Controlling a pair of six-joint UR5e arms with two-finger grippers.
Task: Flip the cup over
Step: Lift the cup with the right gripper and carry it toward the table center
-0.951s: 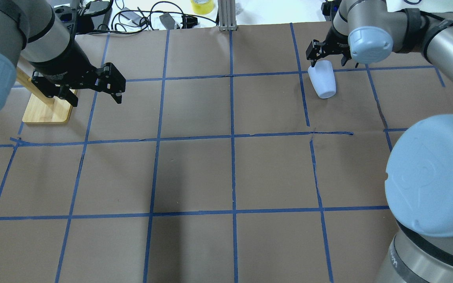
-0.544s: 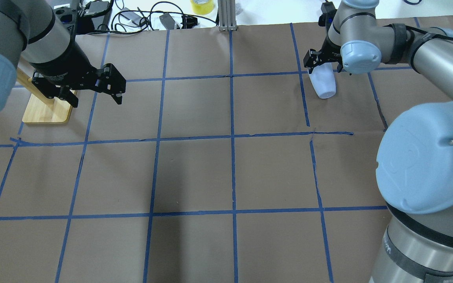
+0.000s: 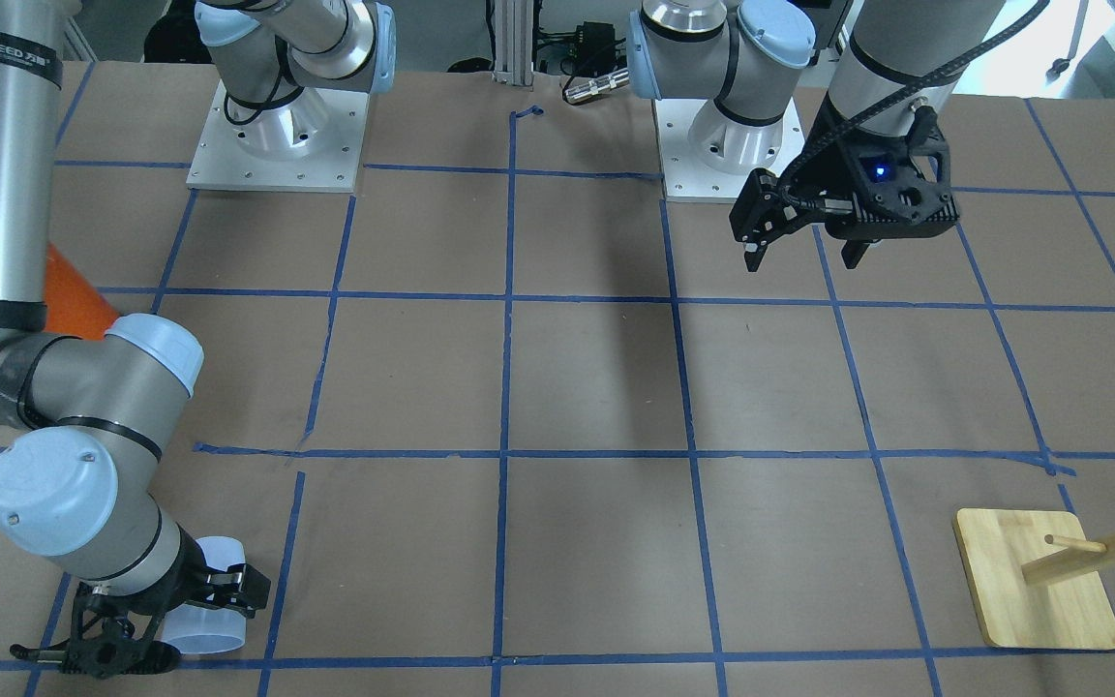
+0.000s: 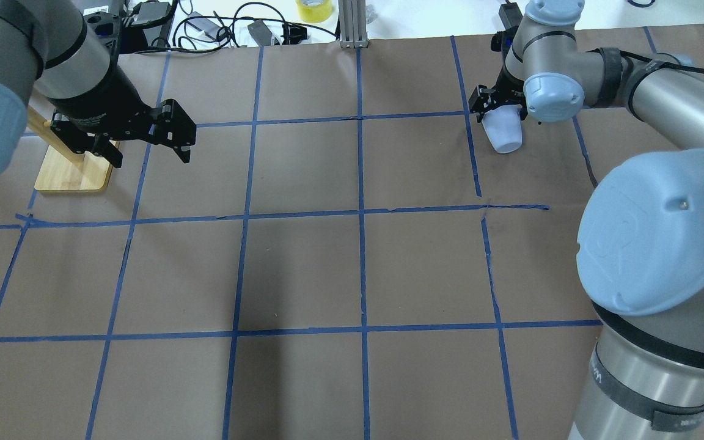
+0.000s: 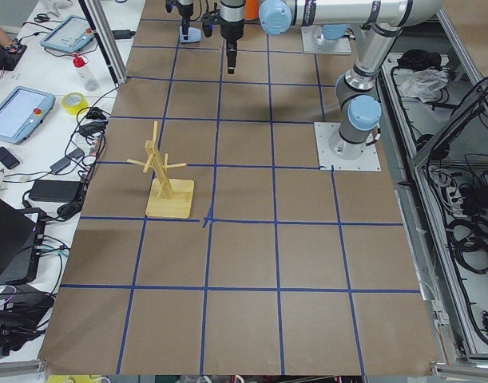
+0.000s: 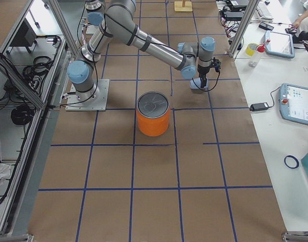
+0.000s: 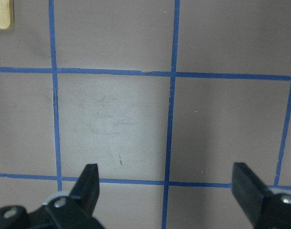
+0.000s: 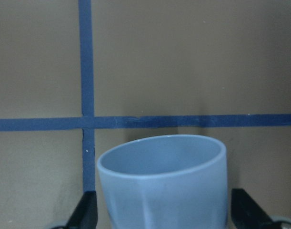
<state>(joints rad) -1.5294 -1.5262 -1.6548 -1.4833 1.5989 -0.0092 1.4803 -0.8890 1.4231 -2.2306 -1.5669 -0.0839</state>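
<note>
The pale blue-white cup [image 4: 505, 134] lies on its side at the far right of the table, with its mouth turned away from the robot. It also shows in the front view [image 3: 214, 605]. My right gripper [image 4: 502, 107] is open, low over the cup, with one finger on either side. In the right wrist view the cup [image 8: 164, 191] fills the gap between the fingers [image 8: 85, 212], and its rim and bluish inside show. My left gripper [image 4: 149, 157] is open and empty above the left of the table, far from the cup.
A wooden peg rack [image 4: 74, 171] stands just behind my left gripper. A large orange can with a silver top [image 6: 154, 113] stands on the robot's side of the cup. Cables and a yellow tape roll [image 4: 314, 9] lie past the table's far edge.
My right wrist has moved straight down over the cup, and the open fingers now sit closer around it. The cup and my left arm have not moved.
</note>
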